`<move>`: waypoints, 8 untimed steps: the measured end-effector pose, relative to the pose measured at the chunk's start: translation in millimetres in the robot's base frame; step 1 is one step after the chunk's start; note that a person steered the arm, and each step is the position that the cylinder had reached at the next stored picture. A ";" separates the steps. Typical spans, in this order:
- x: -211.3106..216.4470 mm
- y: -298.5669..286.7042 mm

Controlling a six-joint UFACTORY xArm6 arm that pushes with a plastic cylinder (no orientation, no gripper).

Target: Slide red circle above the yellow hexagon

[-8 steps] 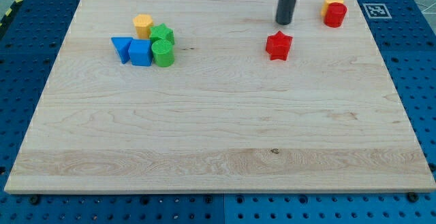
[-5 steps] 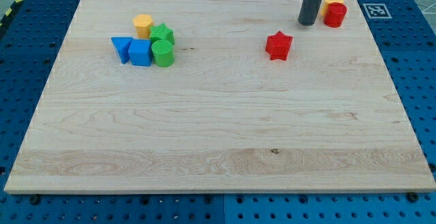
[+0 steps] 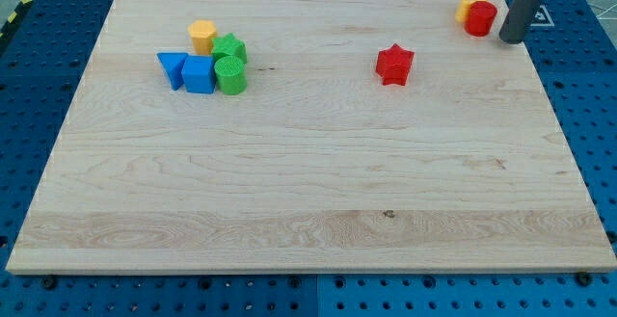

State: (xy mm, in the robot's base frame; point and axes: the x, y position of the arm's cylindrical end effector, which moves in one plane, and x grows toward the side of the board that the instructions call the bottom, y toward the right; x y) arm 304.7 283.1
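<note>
Wooden board with coloured blocks

The dark rod slants in from the view's top right, my tip down.

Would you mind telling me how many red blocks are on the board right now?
2. The red star sits alone right of centre, toward the view's top. The red circle is near the top right corner, touching a yellow block, with my tip just right of it. None seem hidden.

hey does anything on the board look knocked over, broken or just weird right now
Nothing stands out. Every block sits flat on the board. The red circle touches a yellow block near the view's top right, with my tip just to its right.
</note>
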 end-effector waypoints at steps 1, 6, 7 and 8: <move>-13.2 0.2; -29.9 -48.5; -29.7 -86.8; -29.1 -138.4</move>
State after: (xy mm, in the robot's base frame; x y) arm 275.6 144.7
